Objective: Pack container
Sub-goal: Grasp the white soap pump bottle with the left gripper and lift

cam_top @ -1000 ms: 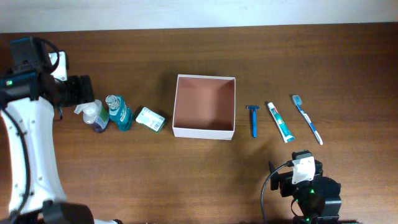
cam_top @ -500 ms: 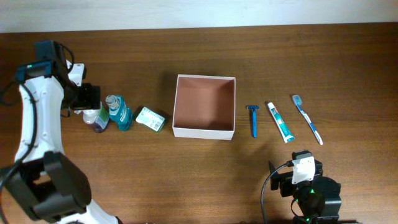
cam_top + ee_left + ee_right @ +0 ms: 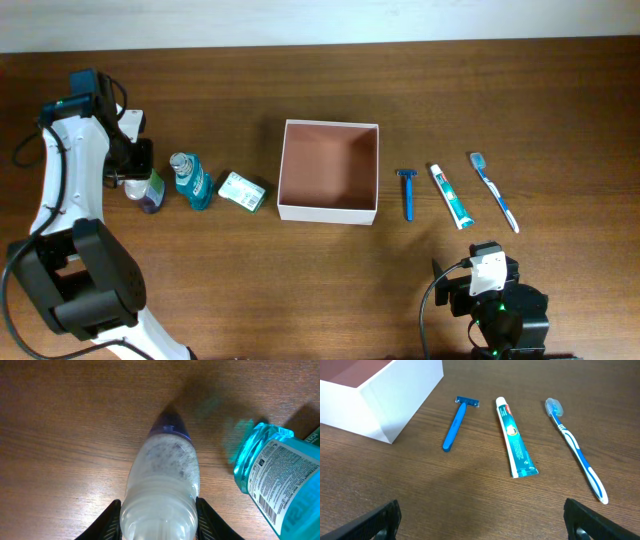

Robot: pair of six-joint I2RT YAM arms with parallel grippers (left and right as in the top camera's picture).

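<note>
Our left hand (image 3: 159, 515) straddles the upright bottle (image 3: 165, 470) near the table's left edge (gripping or merely touching, we cannot tell), the container (image 3: 328, 212) lies mid-table to its right, and the right hand (image 3: 482, 520) gapes wide.

Your left arm (image 3: 62, 178) is a long white tube with black joints (image 3: 82, 285), a black cable (image 3: 25, 148) and a blue-green light (image 3: 62, 103). Your right arm (image 3: 500, 322) is black, with a white block (image 3: 488, 266) on top and a green light (image 3: 492, 308). Its fingers (image 3: 375, 521) are black too.
</note>
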